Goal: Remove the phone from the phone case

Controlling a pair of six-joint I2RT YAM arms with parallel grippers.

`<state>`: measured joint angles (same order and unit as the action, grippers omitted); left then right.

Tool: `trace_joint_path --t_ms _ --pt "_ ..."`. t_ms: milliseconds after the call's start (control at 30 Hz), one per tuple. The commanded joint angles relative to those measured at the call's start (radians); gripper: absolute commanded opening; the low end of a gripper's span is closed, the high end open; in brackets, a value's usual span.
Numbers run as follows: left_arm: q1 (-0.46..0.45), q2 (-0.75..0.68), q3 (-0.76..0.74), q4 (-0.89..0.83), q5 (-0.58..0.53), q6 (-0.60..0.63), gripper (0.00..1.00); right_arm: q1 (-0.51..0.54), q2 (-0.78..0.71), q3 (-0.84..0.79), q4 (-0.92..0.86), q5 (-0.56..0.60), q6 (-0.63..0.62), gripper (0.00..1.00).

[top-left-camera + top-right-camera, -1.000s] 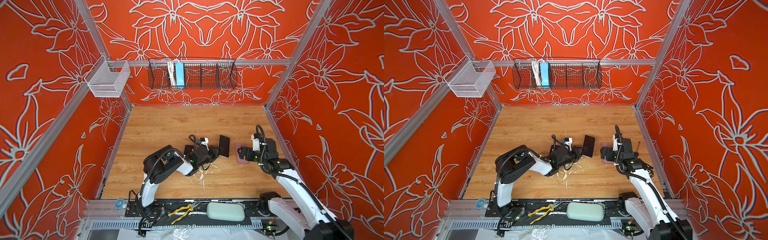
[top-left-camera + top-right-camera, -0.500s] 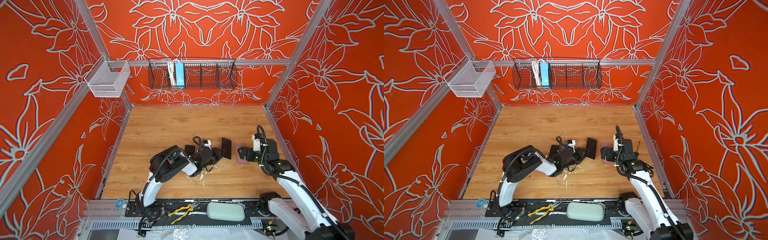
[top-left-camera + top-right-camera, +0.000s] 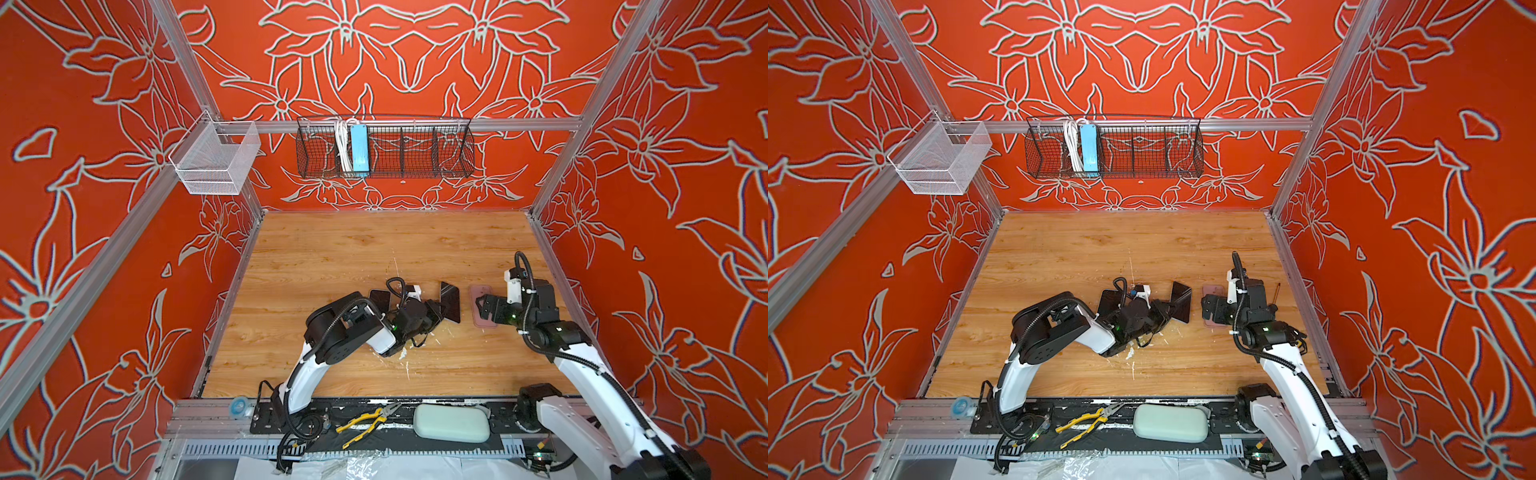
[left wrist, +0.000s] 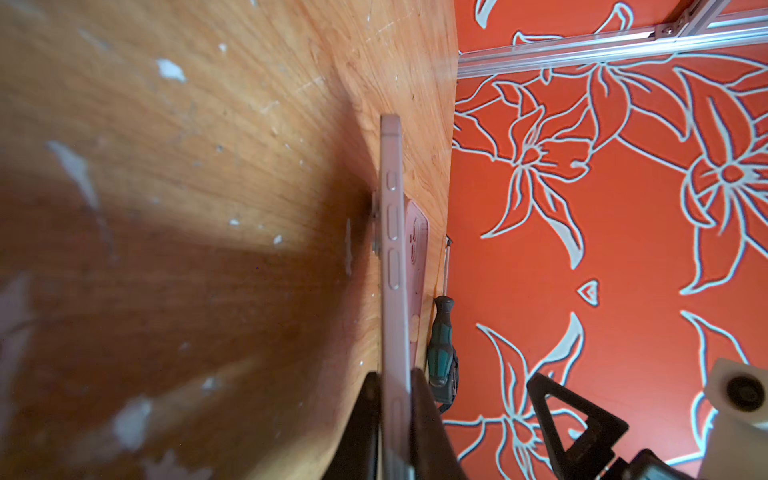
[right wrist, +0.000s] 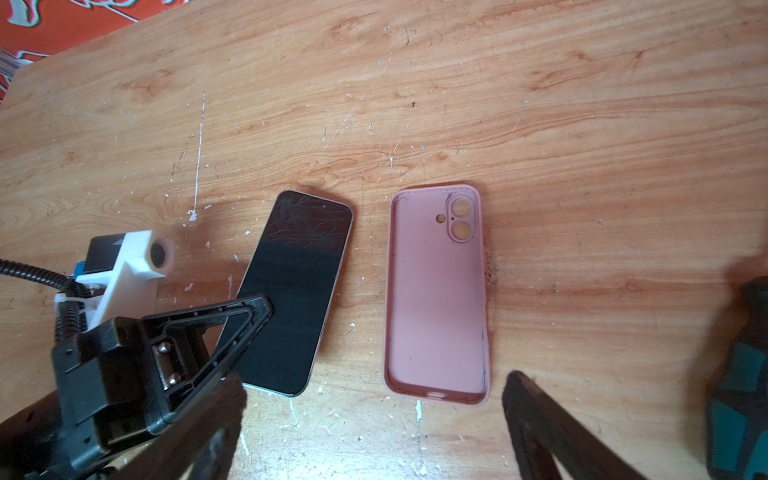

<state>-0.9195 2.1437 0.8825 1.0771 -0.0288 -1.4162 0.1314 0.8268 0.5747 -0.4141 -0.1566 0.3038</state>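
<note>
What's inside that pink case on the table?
Nothing. The case lies open side up; the right wrist view shows its bare pink floor and camera holes. The phone is beside it, apart. The table under it is bare.

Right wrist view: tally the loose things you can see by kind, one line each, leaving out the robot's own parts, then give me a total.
dark-screened phone: 1
empty pink silicone phone case: 1
teal-and-black-handled screwdriver, blurred at the picture's edge: 1
Total: 3
</note>
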Motion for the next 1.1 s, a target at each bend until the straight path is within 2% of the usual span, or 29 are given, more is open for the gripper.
trace_joint_path --t_ms 0,267,1067 --pt "-0.011 0.010 0.005 0.043 -0.020 -0.007 0.19 0.007 -0.012 -0.016 0.006 0.002 0.014 0.98" --pt "-0.015 0.000 -0.011 0.007 -0.030 -0.019 0.28 0.007 -0.023 -0.021 0.005 -0.002 0.020 0.98" --pt "-0.055 -0.135 0.013 -0.336 -0.061 0.037 0.45 0.007 -0.013 -0.015 -0.015 0.002 0.026 0.98"
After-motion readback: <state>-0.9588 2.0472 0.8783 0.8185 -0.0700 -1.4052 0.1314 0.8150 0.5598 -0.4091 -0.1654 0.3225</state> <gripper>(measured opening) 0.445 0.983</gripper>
